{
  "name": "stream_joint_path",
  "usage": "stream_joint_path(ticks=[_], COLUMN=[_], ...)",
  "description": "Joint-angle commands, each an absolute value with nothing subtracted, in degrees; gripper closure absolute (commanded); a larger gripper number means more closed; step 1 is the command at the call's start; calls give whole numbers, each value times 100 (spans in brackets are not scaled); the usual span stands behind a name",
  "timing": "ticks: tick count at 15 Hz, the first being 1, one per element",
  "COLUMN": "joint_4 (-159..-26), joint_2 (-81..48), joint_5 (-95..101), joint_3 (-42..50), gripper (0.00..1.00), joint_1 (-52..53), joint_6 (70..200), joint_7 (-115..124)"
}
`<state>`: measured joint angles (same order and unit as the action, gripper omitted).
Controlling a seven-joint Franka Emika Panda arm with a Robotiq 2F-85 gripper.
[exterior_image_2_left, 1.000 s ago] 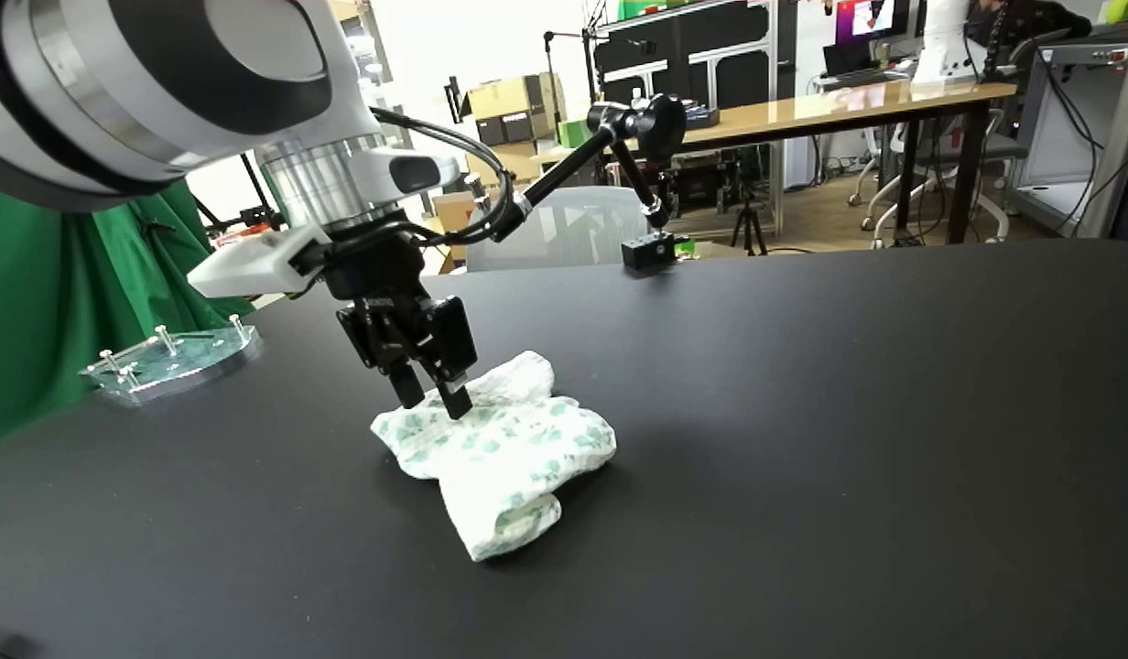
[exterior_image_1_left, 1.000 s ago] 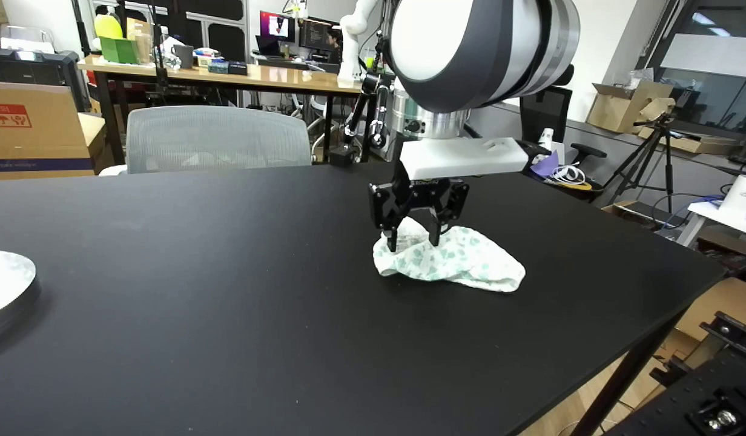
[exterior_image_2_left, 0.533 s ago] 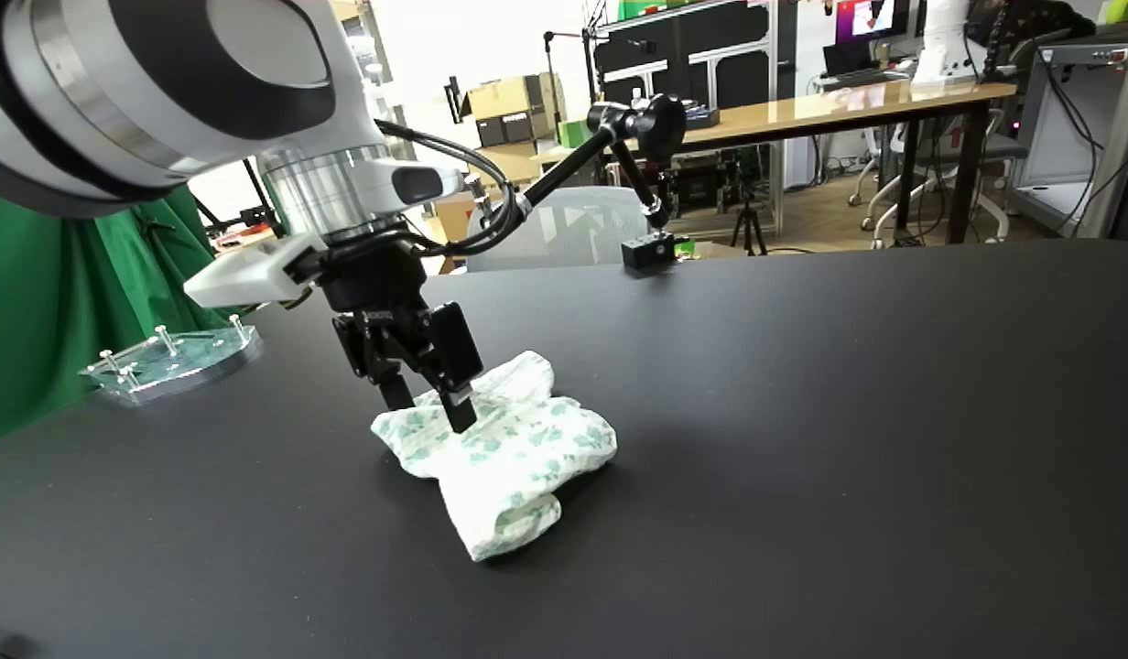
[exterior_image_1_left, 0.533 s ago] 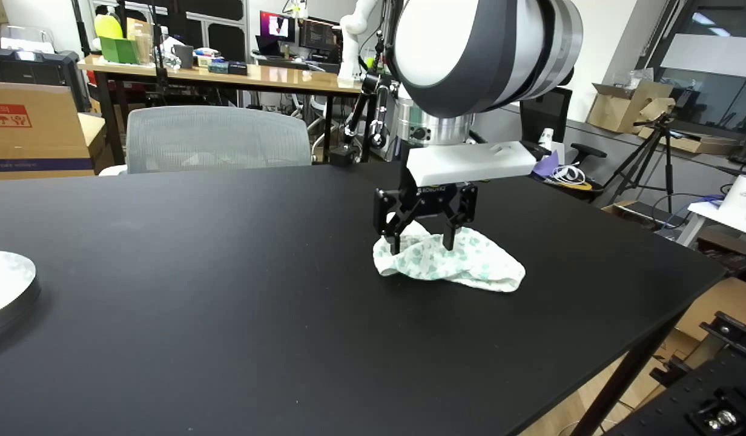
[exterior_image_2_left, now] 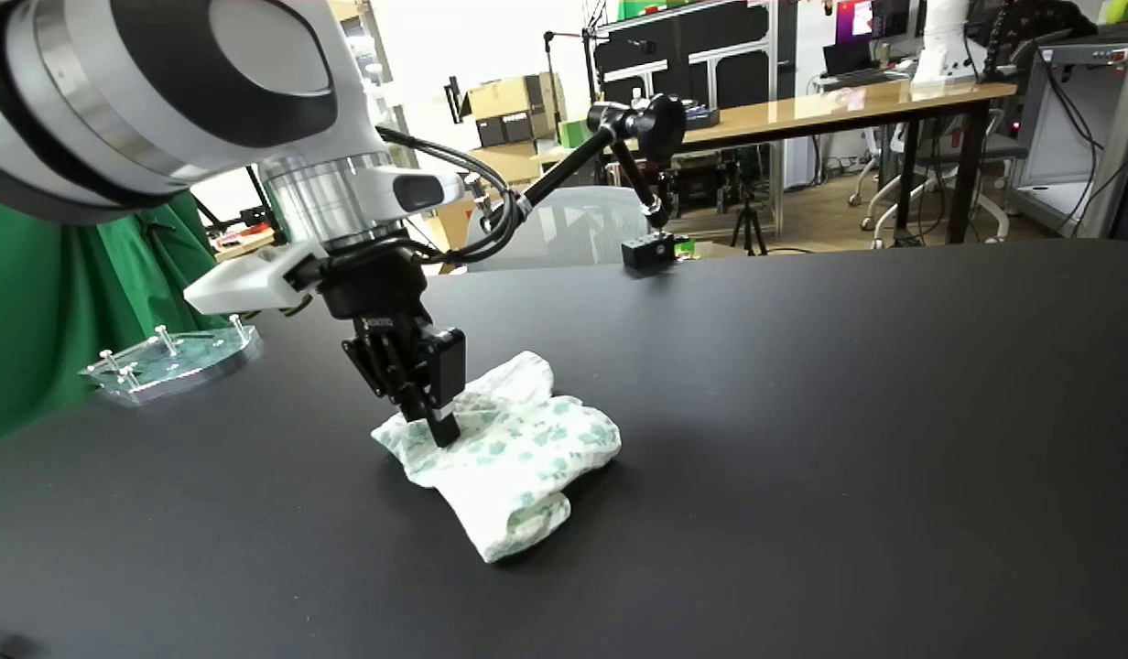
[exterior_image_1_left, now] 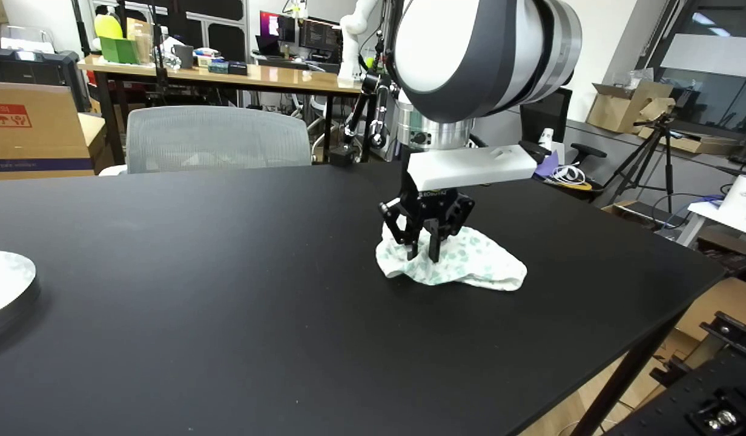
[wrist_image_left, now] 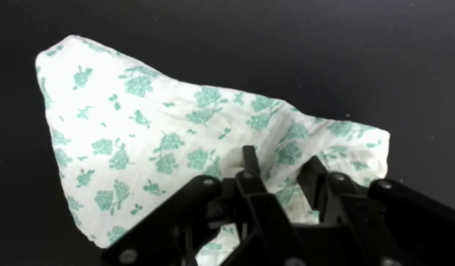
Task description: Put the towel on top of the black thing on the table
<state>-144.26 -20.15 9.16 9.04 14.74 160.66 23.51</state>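
The towel, white with green flowers, lies crumpled on the black table in both exterior views (exterior_image_1_left: 479,260) (exterior_image_2_left: 527,458) and fills much of the wrist view (wrist_image_left: 120,122). My gripper points down onto its far part in both exterior views (exterior_image_1_left: 422,257) (exterior_image_2_left: 443,434). In the wrist view the two fingers (wrist_image_left: 281,155) are partly closed, with a gap between the tips. Creased fabric shows in that gap. A small black block (exterior_image_2_left: 648,251) stands at the table's far edge; I cannot tell whether it is the task's black thing.
The table (exterior_image_1_left: 258,315) is black and wide. A white-topped round-edged object (exterior_image_1_left: 9,278) is at its left edge in an exterior view. A clear plate with upright screws (exterior_image_2_left: 175,361) lies on the table's left. A grey chair (exterior_image_1_left: 218,139) stands behind.
My gripper has lowered a little onto the towel and its fingers have come closer together. The towel's fabric near the fingers has creased and shifted slightly.
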Motion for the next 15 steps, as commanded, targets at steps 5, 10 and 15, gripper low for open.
stream_joint_path(ticks=[5, 10, 15], joint_4=[-14530, -14652, -14468], joint_2=[-1788, -1152, -347], joint_5=[1011, 1414, 2729], joint_3=[939, 1168, 1443], gripper=[100, 100, 100], joint_1=[1589, 2045, 2435], joint_6=[16162, 16266, 16044], joint_7=[2526, 3051, 4115])
